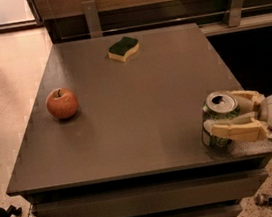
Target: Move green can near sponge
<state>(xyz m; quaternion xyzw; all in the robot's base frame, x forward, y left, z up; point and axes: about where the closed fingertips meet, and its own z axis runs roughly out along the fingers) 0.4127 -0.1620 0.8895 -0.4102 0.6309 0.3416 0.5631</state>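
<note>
Camera view: gripper (217, 119) clamped on green can (220, 105) at near-right table (141, 109) corner; apple (62, 103) left, sponge (123, 48) far back.

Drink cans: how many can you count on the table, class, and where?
1. The green can stands at the near right corner of the table, with the robot's hand closed around it from the right. Nothing appears to hide another.

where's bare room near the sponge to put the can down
The table is bare right of the sponge up to the far right corner, and across the wide middle between sponge, apple and green can. Only the near right edge is crowded, where the hand grips the can.
</note>
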